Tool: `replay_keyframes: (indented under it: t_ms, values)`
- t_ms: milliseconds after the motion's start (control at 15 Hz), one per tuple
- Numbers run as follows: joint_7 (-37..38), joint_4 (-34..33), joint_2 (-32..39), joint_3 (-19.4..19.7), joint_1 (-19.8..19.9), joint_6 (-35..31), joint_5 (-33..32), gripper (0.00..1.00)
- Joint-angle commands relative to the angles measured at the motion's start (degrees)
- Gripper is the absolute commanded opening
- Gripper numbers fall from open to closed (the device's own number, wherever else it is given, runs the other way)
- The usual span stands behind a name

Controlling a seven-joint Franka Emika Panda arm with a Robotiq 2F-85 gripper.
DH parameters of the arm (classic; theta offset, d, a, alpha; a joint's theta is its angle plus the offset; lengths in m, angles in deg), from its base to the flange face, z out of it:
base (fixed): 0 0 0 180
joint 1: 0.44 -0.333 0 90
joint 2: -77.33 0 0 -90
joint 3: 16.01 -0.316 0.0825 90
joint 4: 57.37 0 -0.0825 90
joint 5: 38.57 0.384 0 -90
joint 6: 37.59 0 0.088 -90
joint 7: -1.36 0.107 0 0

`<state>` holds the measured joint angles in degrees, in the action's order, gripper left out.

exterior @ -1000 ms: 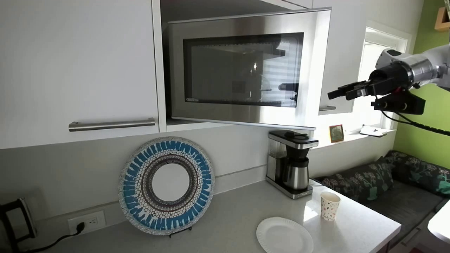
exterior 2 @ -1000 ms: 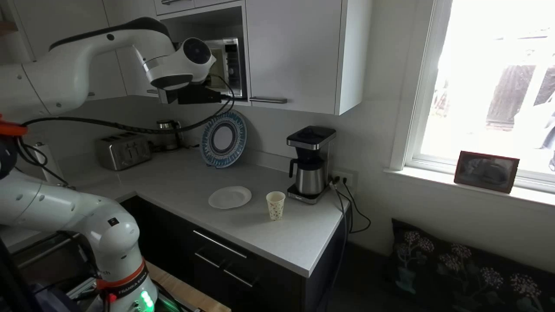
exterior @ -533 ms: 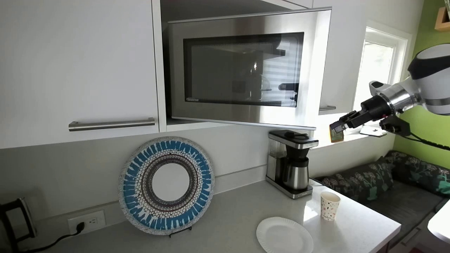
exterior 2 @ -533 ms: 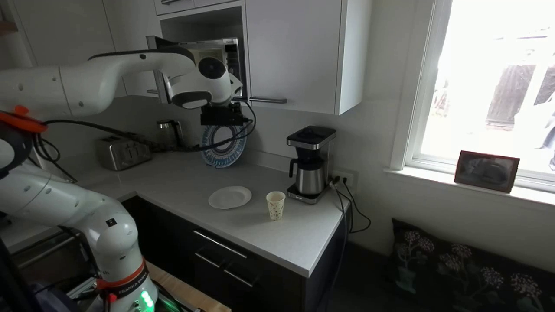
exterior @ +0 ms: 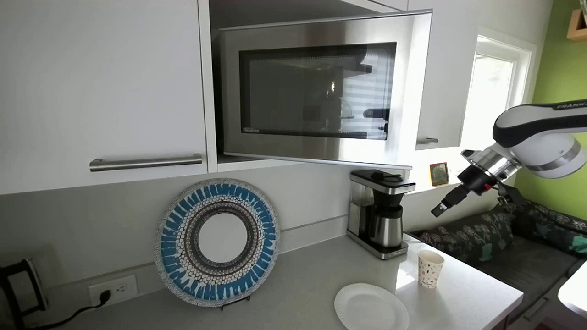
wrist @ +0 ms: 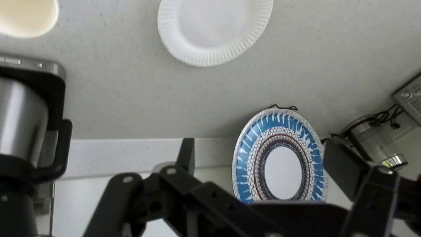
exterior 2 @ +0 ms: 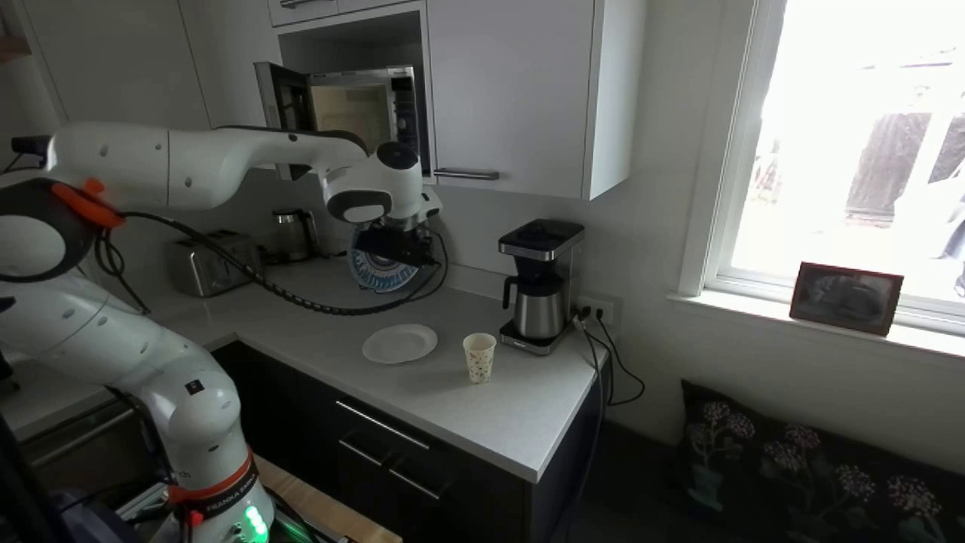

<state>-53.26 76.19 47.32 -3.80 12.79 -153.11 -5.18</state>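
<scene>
White cabinets [exterior: 105, 91] and a pale counter [exterior: 307, 275] are shown in an exterior view, with the microwave [exterior: 321, 89] standing ajar above. Over the last second the gripper [exterior: 439, 211] has been lowered from the microwave's height and tipped downward. From it, the cup [exterior: 430, 270], upright on the counter, is found at six o'clock, the plate [exterior: 371, 307] at seven and the coffee maker [exterior: 385, 215] at nine; none is touched.

In an exterior view the arm [exterior 2: 196, 170] has likewise been brought down, and more of the microwave has been uncovered. From the cup, the plate is seen at nine o'clock and the coffee maker between one and two; the grip cannot be told there.

From the wrist, the fingers [wrist: 188, 154] are seen spread wide, with nothing held. A disc [wrist: 279, 156] is framed between them at four o'clock; the plate is cut off at twelve, the cup at ten, the coffee maker at nine. By this descent, it is judged, the gripper has been brought nearer to the counter's things, though it is kept apart from them.
</scene>
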Motion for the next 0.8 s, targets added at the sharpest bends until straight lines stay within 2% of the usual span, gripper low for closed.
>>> replay_keyframes:
  t_ms: [0, 400, 733]
  values:
    - [2.79, 0.42, 0.48, 2.41, -3.14, 0.38, -1.9, 1.0]
    - [4.84, 0.54, 2.14, 2.66, -3.77, 1.73, -2.24, 1.0]
    - [13.29, -0.33, 10.02, 3.74, -4.71, 5.6, -1.16, 1.0]
